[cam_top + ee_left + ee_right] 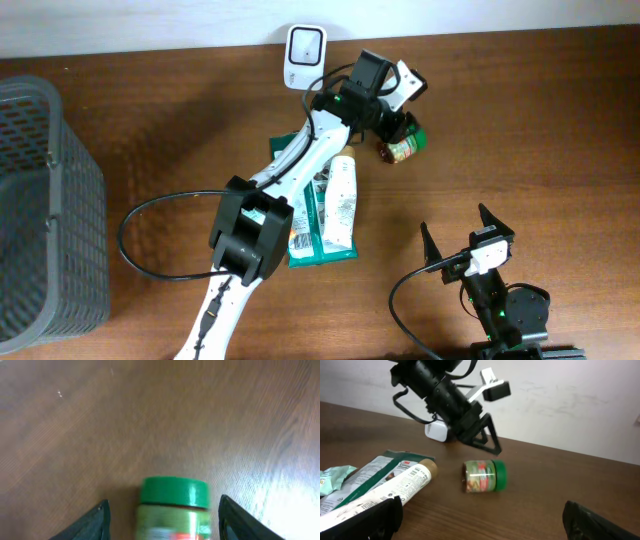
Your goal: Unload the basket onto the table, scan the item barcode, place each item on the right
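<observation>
Green was the screw lid point(174, 491) of the small jar point(481, 476), which was seen lying on its side on the bare wood of the bench point(540, 100), towards the far edge and just right of the white scanner point(305, 52). A busy label with red and green print was wrapped round the body, too blurred to be read, and no barcode could be made out on the faces shown. The jar was judged to be rigid and smooth-walled, of modest weight, and likely to roll on its round side if nudged; whether it was glass or plastic could not be told, so a fall was best avoided. A hold across the body just below the lid was thought soundest, with the label kept uncovered for the scanner. The left gripper point(164, 501) was held over the jar with its jaws apart, one finger on either side and a clear gap to each, so nothing was gripped. The right gripper point(455, 222) was parked near the bench's near edge, spread wide and empty. A white tube point(342, 200) and green pouches point(318, 230) lay mid-bench, and a grey basket point(60, 150) stood at the left edge.
</observation>
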